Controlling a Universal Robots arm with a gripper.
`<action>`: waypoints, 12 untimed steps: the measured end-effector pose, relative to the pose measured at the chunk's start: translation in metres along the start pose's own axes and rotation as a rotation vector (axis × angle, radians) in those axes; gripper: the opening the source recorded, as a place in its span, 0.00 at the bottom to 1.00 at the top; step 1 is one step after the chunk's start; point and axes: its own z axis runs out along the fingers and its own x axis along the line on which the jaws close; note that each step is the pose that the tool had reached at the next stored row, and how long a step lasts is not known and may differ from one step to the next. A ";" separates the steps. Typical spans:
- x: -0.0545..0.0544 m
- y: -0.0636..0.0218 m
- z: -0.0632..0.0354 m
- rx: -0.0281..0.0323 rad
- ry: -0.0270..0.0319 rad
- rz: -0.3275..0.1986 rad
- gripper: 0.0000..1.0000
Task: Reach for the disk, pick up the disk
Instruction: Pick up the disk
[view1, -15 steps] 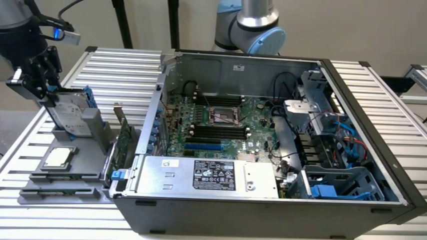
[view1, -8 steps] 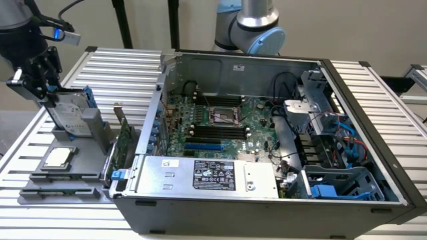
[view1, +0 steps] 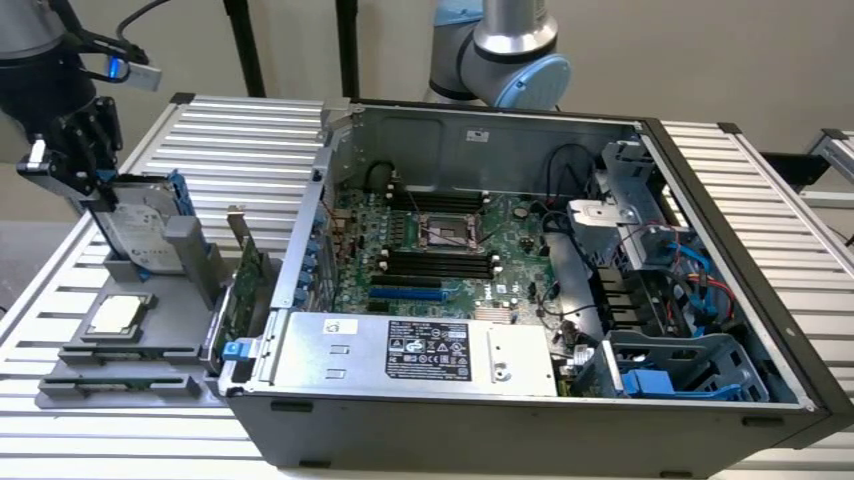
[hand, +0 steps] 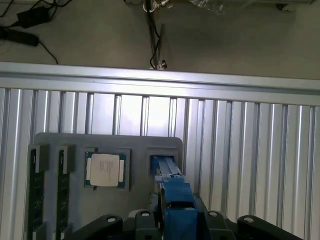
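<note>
In the exterior view, the black hand (view1: 96, 185) hangs over the far-left part of the ribbed aluminium worktop (view1: 240, 130), at the exterior view's left. It has its tip down at the upper edge of the disk (view1: 140, 225), a flat silver-grey metal hard drive with a white label and blue plastic carrier rails. The disk stands on edge, leaning slightly, in a slot at the far end of a grey plastic parts tray (view1: 134, 375). The hand straddles the disk's top corner, but whether it is clamped on the disk or just apart from it cannot be told. A small square silver processor chip (view1: 114, 315) lies flat in the tray nearer the camera. To the exterior view's right of the tray sits a large open black computer case (view1: 534, 425). Inside it are a green motherboard (view1: 441, 245) and a silver power supply box with a black label (view1: 414, 350).

In the wrist view, the hand (hand: 177, 227) looks straight down on the disk (hand: 172, 195). The disk appears edge-on as a narrow blue rail rising from its tray slot, between the hand's black housings. The grip itself is not clear here either. The processor chip (hand: 105, 170) lies in the neighbouring recess of the grey tray (hand: 140, 145). Two dark green memory sticks (hand: 35, 192) stand in slots beside the chip. The ribbed worktop (hand: 250, 150) spreads around the tray.
</note>
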 end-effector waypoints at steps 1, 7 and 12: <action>0.000 0.0000 0.0000 -0.0001 0.0000 0.000 0.35; 0.000 0.0000 0.0000 0.0000 -0.0001 0.000 0.34; 0.001 0.0001 0.0001 0.0001 -0.0001 0.000 0.33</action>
